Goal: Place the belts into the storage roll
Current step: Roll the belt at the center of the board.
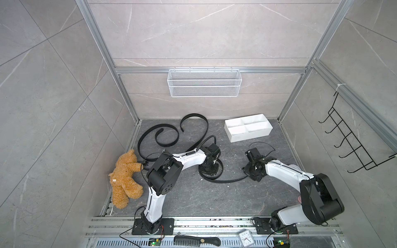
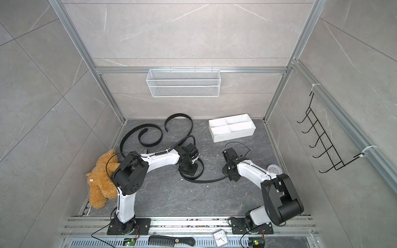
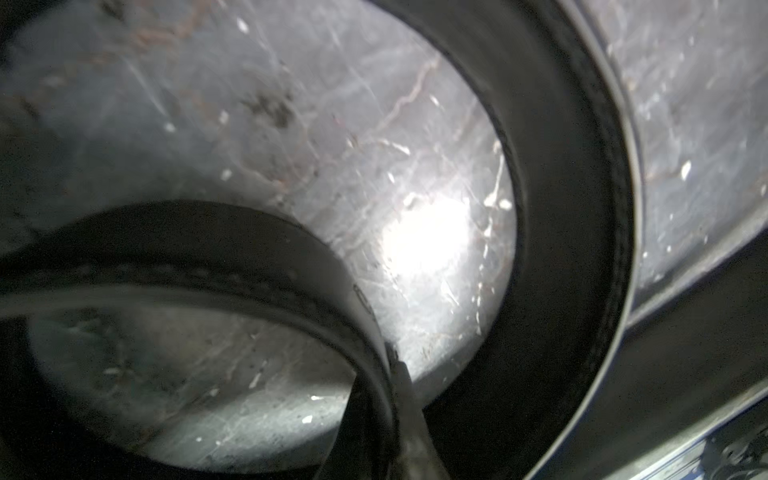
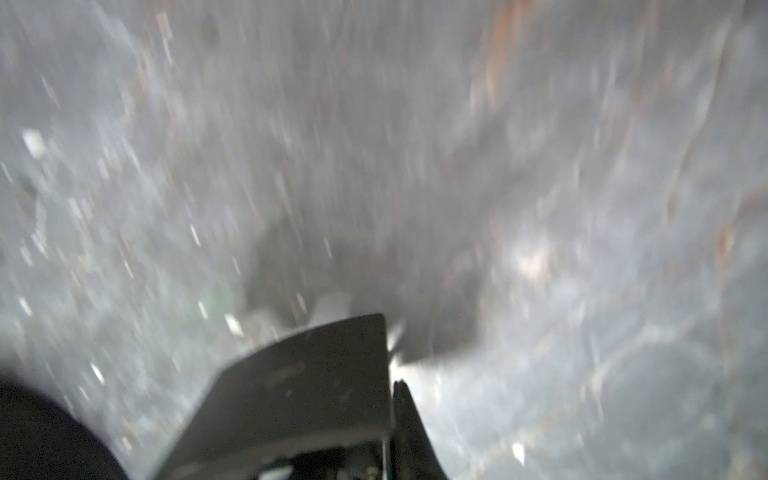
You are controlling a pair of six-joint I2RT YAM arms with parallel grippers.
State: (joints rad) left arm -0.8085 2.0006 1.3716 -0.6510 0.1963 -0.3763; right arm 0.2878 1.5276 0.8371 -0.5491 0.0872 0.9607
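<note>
Belts: the coiled belt (image 1: 227, 181) lies at the centre of the bench (image 1: 193, 197), its tail running to the right gripper (image 1: 249, 172). A second belt (image 1: 163, 125) and a third belt (image 1: 193, 115) curl near the back-left corner. The storage tray (image 1: 249, 136) stands empty near the back-right corner.

The left gripper (image 1: 209, 169) is pinched onto the coil's inner turn. Whether the right gripper clamps the tail cannot be told, because its wrist view is blurred.

Step in hand, judged: rolling the first belt. The next move calls for tightening the coil to fit one compartment, then carrying it across.
</note>
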